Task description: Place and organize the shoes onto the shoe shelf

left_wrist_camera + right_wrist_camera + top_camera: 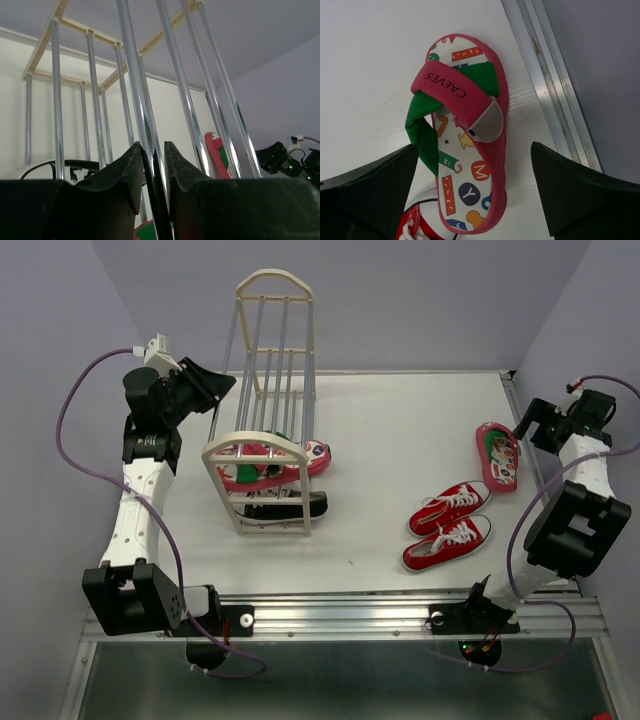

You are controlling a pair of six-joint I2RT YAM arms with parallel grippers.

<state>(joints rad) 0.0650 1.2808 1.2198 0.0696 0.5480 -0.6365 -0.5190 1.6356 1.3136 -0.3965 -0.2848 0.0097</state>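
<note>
The cream shoe shelf [256,453] stands at left centre of the table. A pink flip-flop [303,460] lies on one of its tiers, and a black sneaker [290,508] sits on a lower one. My left gripper [216,388] is at the shelf's left side, shut on one of its thin metal rods [150,165]. Two red sneakers [450,506] [447,543] lie side by side on the table at right. The other pink flip-flop [466,135] lies near the right edge. My right gripper [474,150] hovers open above its heel end, a finger on either side.
An aluminium rail [555,90] runs along the table's right edge, close to the flip-flop. The toe of a red sneaker [412,225] shows beside my right gripper's left finger. Purple walls enclose the table.
</note>
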